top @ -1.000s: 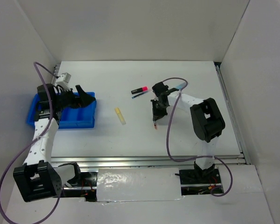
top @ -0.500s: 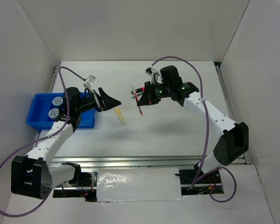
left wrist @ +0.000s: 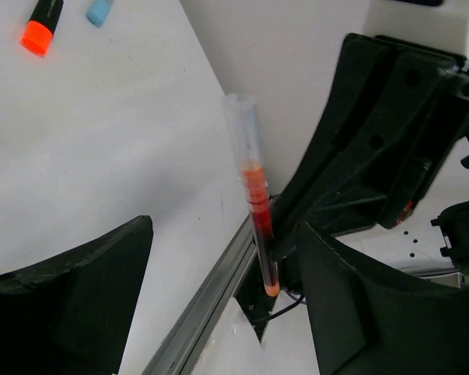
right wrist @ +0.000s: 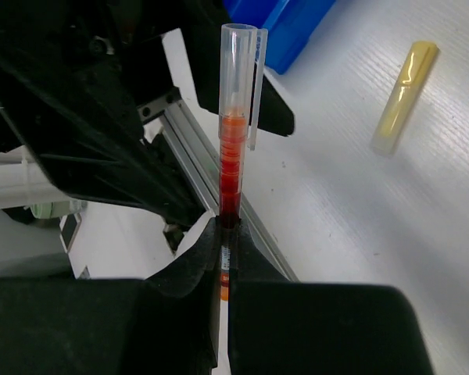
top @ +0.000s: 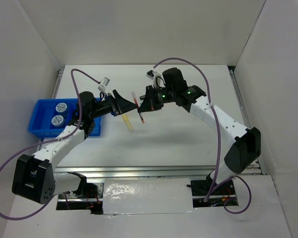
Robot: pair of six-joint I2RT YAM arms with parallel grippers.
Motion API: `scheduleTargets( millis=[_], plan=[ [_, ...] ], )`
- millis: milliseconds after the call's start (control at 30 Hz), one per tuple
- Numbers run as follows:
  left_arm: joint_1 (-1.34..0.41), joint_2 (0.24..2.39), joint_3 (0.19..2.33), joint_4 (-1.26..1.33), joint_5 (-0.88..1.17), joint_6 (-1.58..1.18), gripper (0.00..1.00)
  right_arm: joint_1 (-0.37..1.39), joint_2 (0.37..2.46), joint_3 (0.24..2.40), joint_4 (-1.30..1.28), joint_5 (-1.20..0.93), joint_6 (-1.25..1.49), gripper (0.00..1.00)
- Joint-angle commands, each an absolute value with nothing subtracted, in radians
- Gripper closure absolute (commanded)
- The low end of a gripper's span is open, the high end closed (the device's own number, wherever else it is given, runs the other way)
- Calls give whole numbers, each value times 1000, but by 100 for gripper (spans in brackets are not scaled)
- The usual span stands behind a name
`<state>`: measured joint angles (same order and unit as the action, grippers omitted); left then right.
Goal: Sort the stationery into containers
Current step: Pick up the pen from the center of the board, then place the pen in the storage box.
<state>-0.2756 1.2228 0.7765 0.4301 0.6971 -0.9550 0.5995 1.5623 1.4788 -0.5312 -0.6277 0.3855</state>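
Right wrist view: right hand [right wrist: 225,234] grips red pen [right wrist: 233,148] near its middle

the lower part of the red pen [right wrist: 232,148] is sinking into the narrow slit between the closed fingers of the right gripper [right wrist: 225,266], with only a sliver showing in the right wrist view. those fingers are filling the bottom of that view, blurring and running off the lower edge. in the left wrist view, the top edge is cutting off an orange-black marker [left wrist: 44,25] and a light blue marker [left wrist: 102,11]. the left gripper [left wrist: 224,234] is standing wide apart, both fingers running off the bottom edge. from above, the left arm [top: 69,134] is covering the right part of the blue tray [top: 39,130].
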Motion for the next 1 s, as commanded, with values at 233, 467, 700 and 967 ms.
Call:
scheduleTargets(
  millis=[233, 467, 700, 967],
  plan=[
    [-267, 1262, 805, 609, 634, -1104, 35, 626, 1586, 1546, -502, -600, 416, 100],
    [-270, 1282, 776, 750, 652, -1204, 50, 624, 1597, 1559, -502, -580, 428, 100],
    [-296, 1272, 769, 698, 643, -1189, 54, 624, 1612, 1586, -494, -571, 445, 100],
    [-302, 1267, 765, 631, 630, -1154, 64, 626, 1612, 1588, -497, -560, 445, 100]
  ],
)
